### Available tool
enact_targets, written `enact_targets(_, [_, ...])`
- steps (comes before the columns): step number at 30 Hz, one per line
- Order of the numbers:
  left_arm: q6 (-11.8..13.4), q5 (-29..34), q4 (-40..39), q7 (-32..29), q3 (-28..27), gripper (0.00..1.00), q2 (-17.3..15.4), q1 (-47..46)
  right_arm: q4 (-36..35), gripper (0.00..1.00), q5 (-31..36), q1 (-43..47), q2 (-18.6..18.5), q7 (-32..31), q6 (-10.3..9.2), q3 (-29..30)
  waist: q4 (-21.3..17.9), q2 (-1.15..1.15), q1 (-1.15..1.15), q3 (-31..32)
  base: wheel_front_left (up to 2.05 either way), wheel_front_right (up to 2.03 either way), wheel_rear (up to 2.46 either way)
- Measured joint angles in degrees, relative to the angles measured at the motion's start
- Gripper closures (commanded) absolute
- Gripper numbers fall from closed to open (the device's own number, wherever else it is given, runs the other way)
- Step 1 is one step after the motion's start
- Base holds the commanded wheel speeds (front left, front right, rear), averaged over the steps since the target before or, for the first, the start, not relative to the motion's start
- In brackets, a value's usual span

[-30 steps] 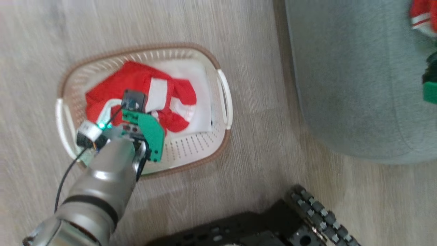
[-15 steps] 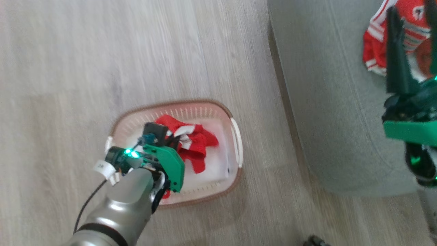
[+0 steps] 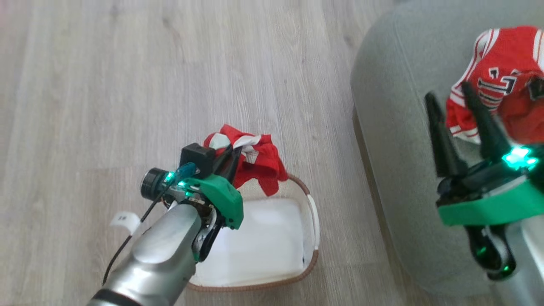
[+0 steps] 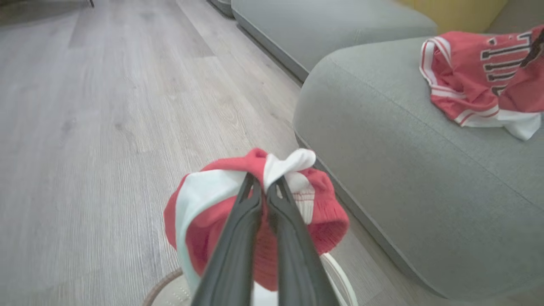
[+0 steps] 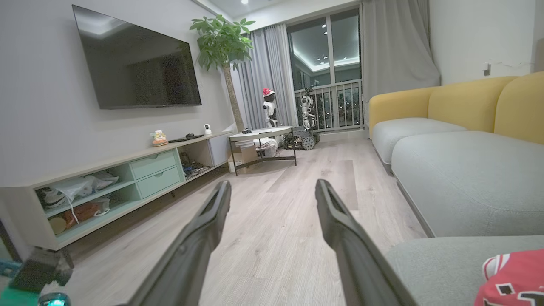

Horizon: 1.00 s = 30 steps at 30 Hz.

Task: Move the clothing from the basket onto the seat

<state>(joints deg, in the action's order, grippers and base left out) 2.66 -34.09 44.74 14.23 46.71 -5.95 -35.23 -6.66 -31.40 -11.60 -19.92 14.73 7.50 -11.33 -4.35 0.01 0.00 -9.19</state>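
Garment point(image 3: 263, 163) now lifted clear above the basket point(image 3: 314, 250), pinched by the left gripper point(image 4: 264, 183); right gripper point(image 3: 447, 91) fingers spread, empty. Carry high to seat point(image 3: 395, 136) beside the basket.

Pale wood-look flooring point(image 3: 127, 85) is laid throughout. A plain white sheet point(image 3: 259, 242) is seen lying flat. In the right wrist view, a dark television point(image 5: 136, 68) is mounted on the wall above a long low console point(image 5: 119, 178) fitted with two pale green drawers point(image 5: 155, 172). A tall leafy plant point(image 5: 223, 38) is placed beside grey curtains point(image 5: 259, 72), near a round table point(image 5: 261, 134). What may be a toy robot point(image 5: 269, 108) is set by the balcony railing point(image 5: 335, 106). Yellow backrests point(image 5: 467, 102) are seen at the right.
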Motion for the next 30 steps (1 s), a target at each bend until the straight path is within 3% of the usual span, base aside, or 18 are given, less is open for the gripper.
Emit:
enact_targets(7, [1.75, 1.85, -13.26, -0.13, -1.15, 1.00, -3.49, 1.42, 1.37, 0.00, 0.68, 2.65, 0.31, -0.01, 0.00, -2.80, 1.25, 0.00, 0.00, 4.14, 0.00, 0.00, 0.00])
enact_targets(16, [5.02, 3.21, -29.11, -4.95, -1.97, 1.00, -6.57, -1.34, 2.18, 0.00, 0.67, 3.14, 0.45, -0.01, 0.00, -5.80, 2.49, 0.00, 0.00, 5.42, 0.00, 0.00, 0.00])
enact_targets(30, [6.50, 3.76, -37.66, -8.93, -1.14, 1.00, -8.29, -3.17, 8.40, 0.00, -0.44, 2.76, -1.80, -0.01, 0.00, -14.21, 2.75, 0.00, 0.00, 5.86, 0.00, 0.00, 0.00])
